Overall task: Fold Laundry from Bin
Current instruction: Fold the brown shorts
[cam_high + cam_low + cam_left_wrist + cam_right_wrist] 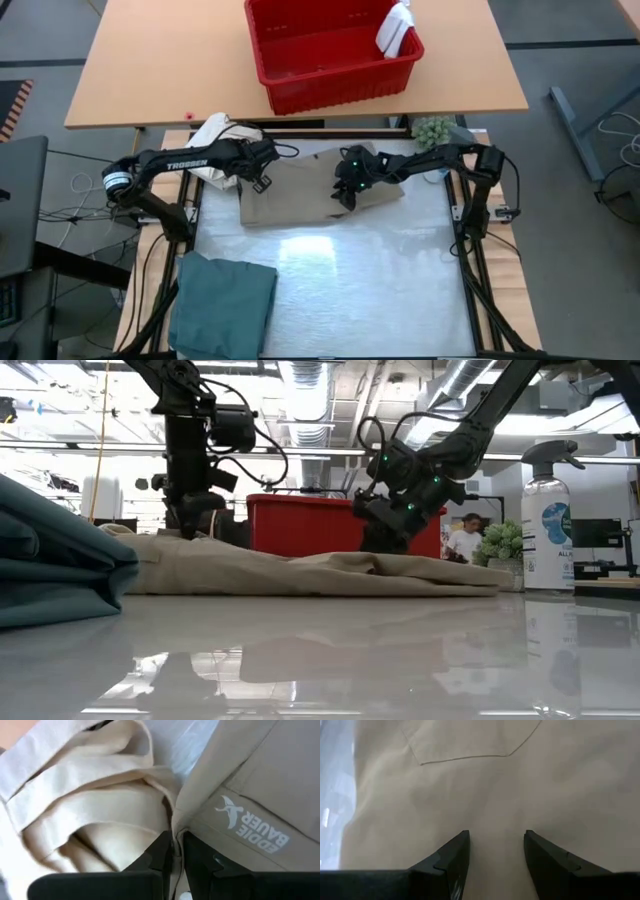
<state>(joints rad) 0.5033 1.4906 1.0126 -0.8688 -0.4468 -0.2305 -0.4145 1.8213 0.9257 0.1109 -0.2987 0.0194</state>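
Left wrist: pincer pinching trousers (hem).

Trousers lie spread across the far part of the table. Left tool sits at their left edge, beside a bundled cloth; right tool is over their right half. A folded garment lies near-left. The bin stands behind, a cloth in its right corner.
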